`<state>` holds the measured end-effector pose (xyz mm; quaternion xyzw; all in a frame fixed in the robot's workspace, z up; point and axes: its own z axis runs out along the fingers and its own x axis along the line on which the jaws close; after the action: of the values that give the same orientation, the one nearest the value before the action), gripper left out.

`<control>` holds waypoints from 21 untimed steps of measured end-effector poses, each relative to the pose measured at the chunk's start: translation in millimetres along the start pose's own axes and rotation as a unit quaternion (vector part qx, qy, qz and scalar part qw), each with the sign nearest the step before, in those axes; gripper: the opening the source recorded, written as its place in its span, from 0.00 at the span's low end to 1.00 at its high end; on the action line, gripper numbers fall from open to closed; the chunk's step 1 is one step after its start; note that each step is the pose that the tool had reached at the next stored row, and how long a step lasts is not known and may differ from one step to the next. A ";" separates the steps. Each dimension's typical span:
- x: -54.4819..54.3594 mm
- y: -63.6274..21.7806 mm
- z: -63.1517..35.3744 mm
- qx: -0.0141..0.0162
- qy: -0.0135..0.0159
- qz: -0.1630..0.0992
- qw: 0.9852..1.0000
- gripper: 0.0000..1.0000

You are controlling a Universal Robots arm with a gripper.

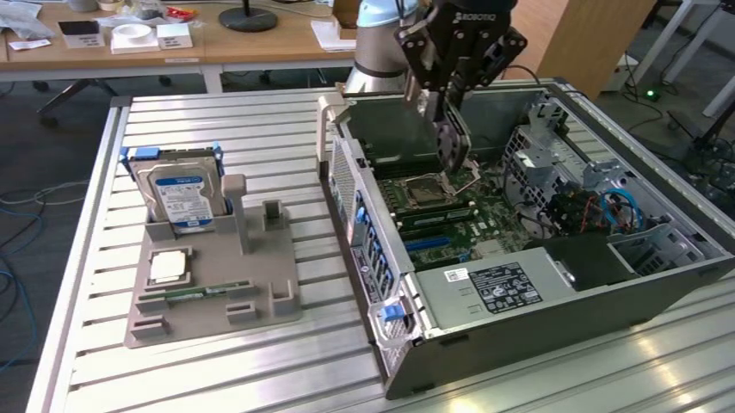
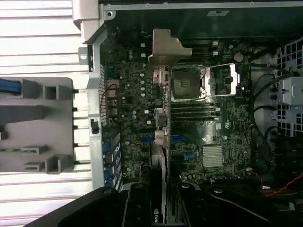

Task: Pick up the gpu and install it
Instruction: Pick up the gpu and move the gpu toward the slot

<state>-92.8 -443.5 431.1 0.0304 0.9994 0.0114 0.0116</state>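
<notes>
1 arm, 1 pincer (image 1: 446, 105), clamped on the 1 gpu (image 1: 452, 142). the fingers are closed against the card's flat faces, and the wrist view shows the card edge-on between them. the gpu hangs directly below the pincer above the open computer case (image 1: 643, 284), above the motherboard (image 1: 460, 225) and close to the processor socket (image 2: 187, 85). it is judged clear of the board and not seated. in the exterior view the card's long axis runs close to upright with a slight tilt. in the wrist view its silvery bracket (image 2: 163, 47) is the end farthest from the pincer. the blue expansion slots (image 1: 431, 245) lie on the board near the card; whether its edge lines up with a slot cannot be told. on the bench (image 1: 230, 112), well apart toward the exterior view's left, stands 1 grey holder tray (image 1: 270, 314). it carries 1 hard drive (image 1: 182, 194), upright, 1 processor chip (image 1: 169, 267) and 1 memory stick (image 1: 195, 292).
</notes>
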 end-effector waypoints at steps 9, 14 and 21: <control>-41.1 2.7 1.1 0.000 0.000 0.000 1.000 0.26; -63.7 4.2 1.8 0.000 0.000 0.000 1.000 0.26; -95.1 6.5 2.6 0.000 0.000 0.000 1.000 0.26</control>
<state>2.5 -442.8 430.8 0.0304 0.9994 0.0114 0.0116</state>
